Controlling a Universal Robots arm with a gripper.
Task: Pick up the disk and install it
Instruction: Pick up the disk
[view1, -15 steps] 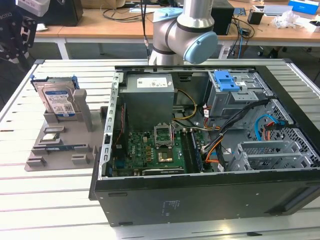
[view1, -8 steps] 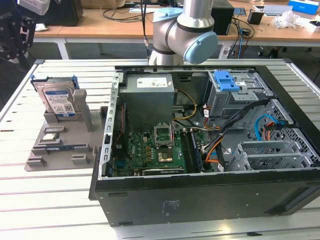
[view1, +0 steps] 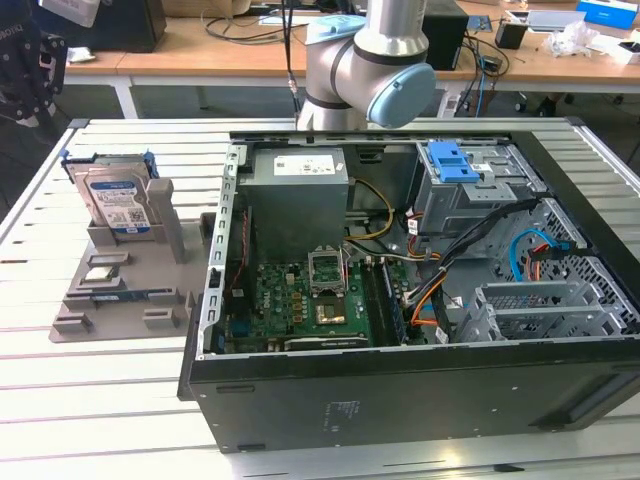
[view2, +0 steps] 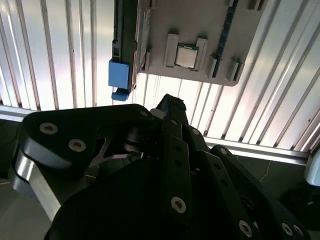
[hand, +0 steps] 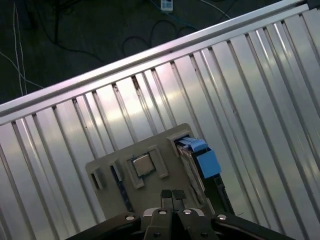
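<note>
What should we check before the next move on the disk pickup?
1. Disk upright in grey holder: ok.
2. Gripper empty: ok.
3. Gripper open for a grasp: not ok, shut.
4. Gripper centred over disk: not ok, the disk sits beside it in the first wrist view.
5. Drive cage bay free: cannot tell.

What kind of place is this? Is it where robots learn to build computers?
Probably a robotics lab or workshop. A robot arm stands behind an open computer case on a slatted metal table, the disk stands upright in a grey holder, and cluttered desks line the back.
</note>
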